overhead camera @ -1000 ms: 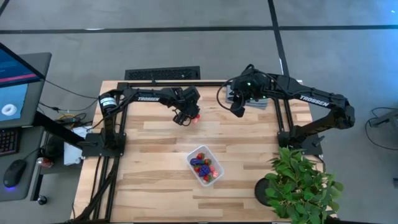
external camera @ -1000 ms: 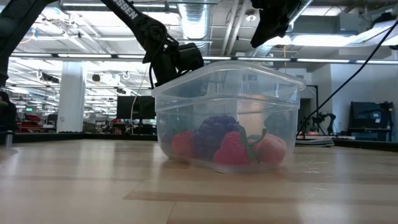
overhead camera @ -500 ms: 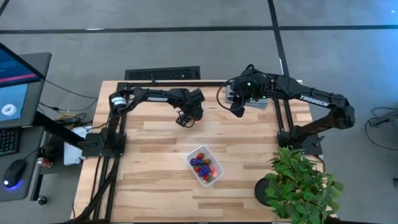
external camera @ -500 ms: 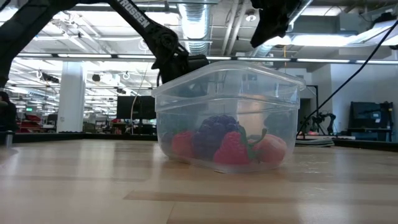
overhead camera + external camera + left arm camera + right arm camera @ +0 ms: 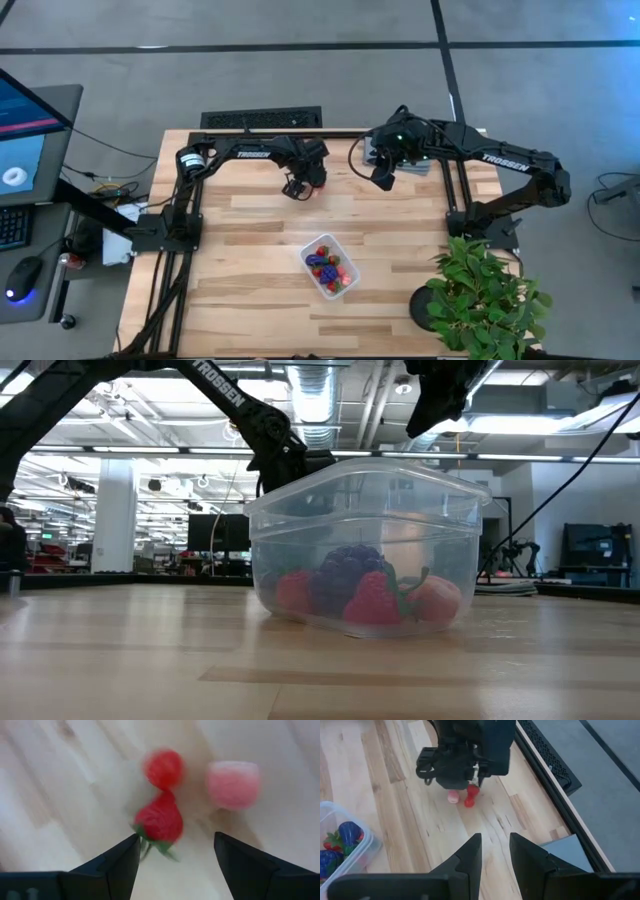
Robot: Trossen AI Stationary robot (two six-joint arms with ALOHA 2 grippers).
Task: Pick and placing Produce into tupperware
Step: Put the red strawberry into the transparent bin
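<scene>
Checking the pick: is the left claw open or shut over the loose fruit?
Open. The left claw has its fingers spread apart around a red strawberry on the table, not yet gripping it.

Bare table (image 5: 240,250) left of tupperware (image 5: 330,266); plant (image 5: 485,295) crowds right corner.

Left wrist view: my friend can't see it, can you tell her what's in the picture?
The left hand is open just above a red strawberry on the wooden table. Another red fruit piece touches the strawberry, and a pink piece sits apart beside them.
</scene>
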